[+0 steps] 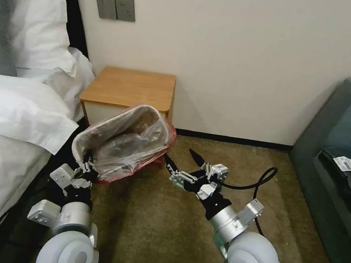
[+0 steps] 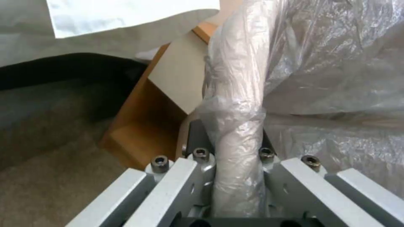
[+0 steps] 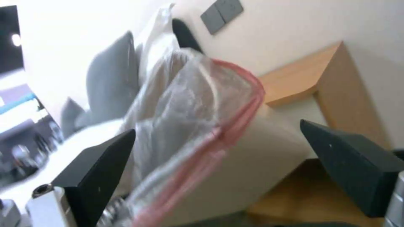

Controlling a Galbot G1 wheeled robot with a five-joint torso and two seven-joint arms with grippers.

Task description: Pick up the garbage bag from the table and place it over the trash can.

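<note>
The left gripper (image 1: pixel 86 170) is clamped on the bag-covered near rim of the tilted trash can (image 1: pixel 97 131). The right gripper (image 1: pixel 179 160) is held open just beside the garbage bag (image 1: pixel 139 144), whose red edge (image 3: pixel 235 119) lies ahead of its jaws, untouched.

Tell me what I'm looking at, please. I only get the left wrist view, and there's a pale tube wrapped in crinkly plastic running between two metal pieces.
Observer: That tube is the rolled rim of the trash can, covered by the garbage bag. The head view shows the left gripper clamped on its near edge.
Operator: Is the bin standing straight?
Observer: No, it is tilted, with its opening tipped toward the robot, just in front of the table.
Operator: And the other arm?
Observer: The right gripper hangs open beside the bag's red-pink edge, not touching it.
</note>
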